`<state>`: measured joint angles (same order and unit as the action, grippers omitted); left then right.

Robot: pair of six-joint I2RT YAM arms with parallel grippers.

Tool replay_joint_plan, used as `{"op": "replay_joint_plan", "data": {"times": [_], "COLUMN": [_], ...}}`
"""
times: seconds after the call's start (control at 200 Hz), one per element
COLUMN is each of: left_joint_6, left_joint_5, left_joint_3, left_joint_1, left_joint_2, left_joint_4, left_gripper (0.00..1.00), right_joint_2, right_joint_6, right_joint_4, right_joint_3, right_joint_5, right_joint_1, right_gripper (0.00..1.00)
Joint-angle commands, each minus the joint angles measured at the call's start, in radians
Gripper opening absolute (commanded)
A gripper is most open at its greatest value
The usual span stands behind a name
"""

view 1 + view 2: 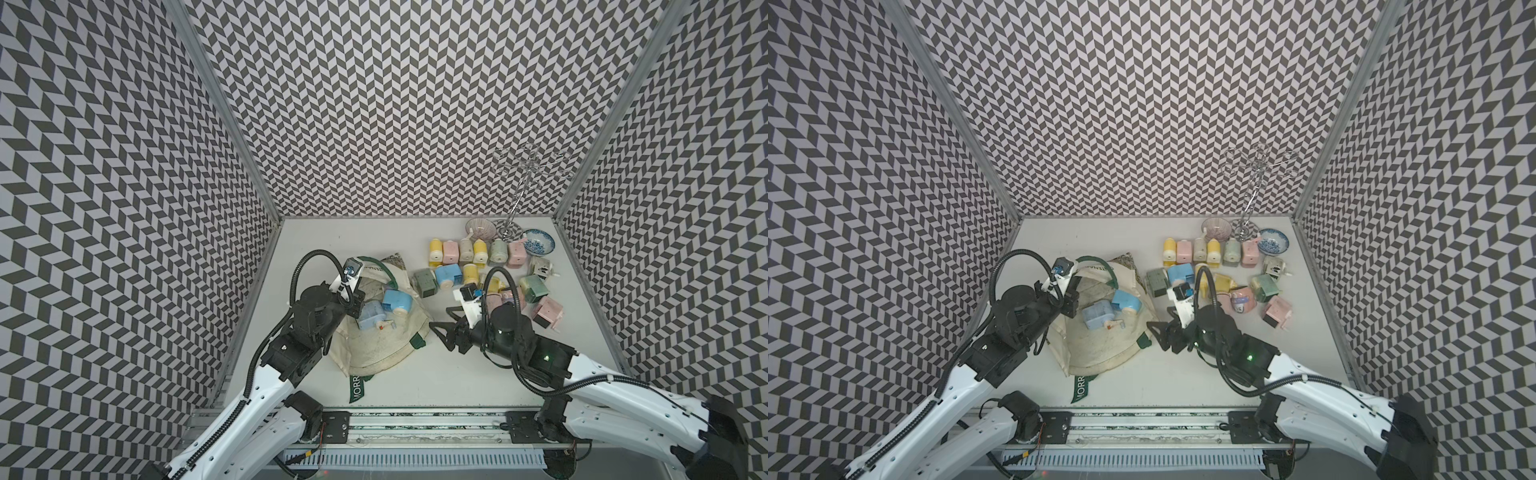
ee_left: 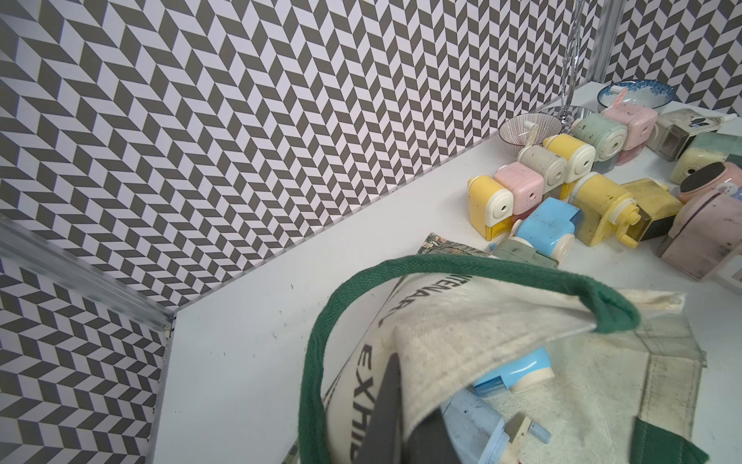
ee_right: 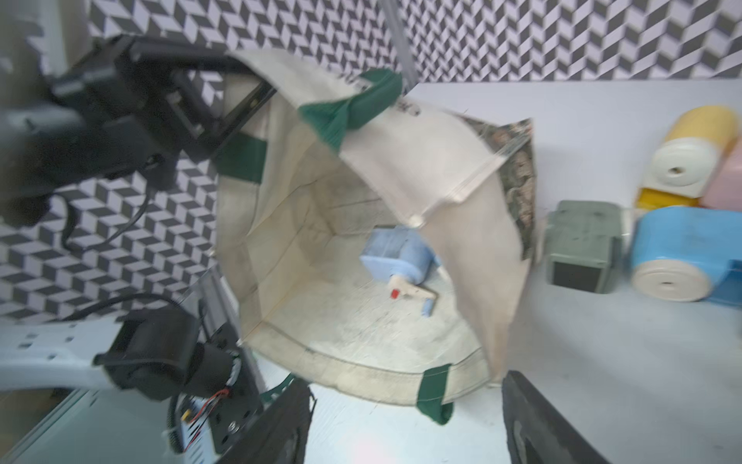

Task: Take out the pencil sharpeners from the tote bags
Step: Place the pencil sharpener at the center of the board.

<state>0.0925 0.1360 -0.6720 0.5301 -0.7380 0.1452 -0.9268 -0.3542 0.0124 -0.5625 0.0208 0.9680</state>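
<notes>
Evidently most of the work is done: in both top views a cluster of sharpeners [image 1: 481,251] [image 1: 1213,249] lies out on the bench [image 1: 353,237], just beside the tote bag [image 1: 386,345] [image 1: 1100,349] on the side away from the left arm [image 1: 266,386]. Two more lie inside the bag's open mouth: a pale blue sharpener [image 1: 371,316] with a crank, and a brighter blue sharpener [image 1: 398,301] right beside it. From the left wrist we see the left jaws clamped on the bag's cream rim [image 2: 461,333], holding it up, with both blue pieces under the raised flap. The right wrist picture is blurred. We can make out the right jaws apart and empty just outside the bag's mouth, with the pale blue sharpener [image 3: 397,251] lying on the inner canvas ahead. The brighter one is hidden there. We judge that two sharpeners are left to lift out, since no others show inside the bag.
</notes>
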Motion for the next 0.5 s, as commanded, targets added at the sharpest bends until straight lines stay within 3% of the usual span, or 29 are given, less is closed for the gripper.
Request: {"op": "replay_joint_plan", "data": {"times": [0.0,0.14,0.215,0.496], "left_joint_6": [0.003,0.003,0.003,0.003], "left_joint_5": [-0.006,-0.001,-0.003,-0.004], "left_joint_3": [-0.052,-0.053,-0.052,-0.051], "left_joint_1": [0.007,0.007,0.007,0.007], "left_joint_2": [0.015,0.015,0.015,0.024], "left_joint_4": [-0.075,-0.076,-0.077,-0.078], "left_gripper": [0.00,0.00,0.00,0.00], "right_joint_2": [-0.062,-0.215,-0.306,-0.657], "right_joint_6": [-0.056,-0.069,-0.086,-0.130], "right_joint_4": [0.235,0.305,0.365,0.511], "right_joint_3": [0.029,-0.001,-0.016,-0.148], "right_joint_5": [0.017,-0.052,-0.066,-0.118], "right_joint_1": [0.082,0.198,0.234,0.281], "right_gripper": [0.73,0.72,0.67,0.62]}}
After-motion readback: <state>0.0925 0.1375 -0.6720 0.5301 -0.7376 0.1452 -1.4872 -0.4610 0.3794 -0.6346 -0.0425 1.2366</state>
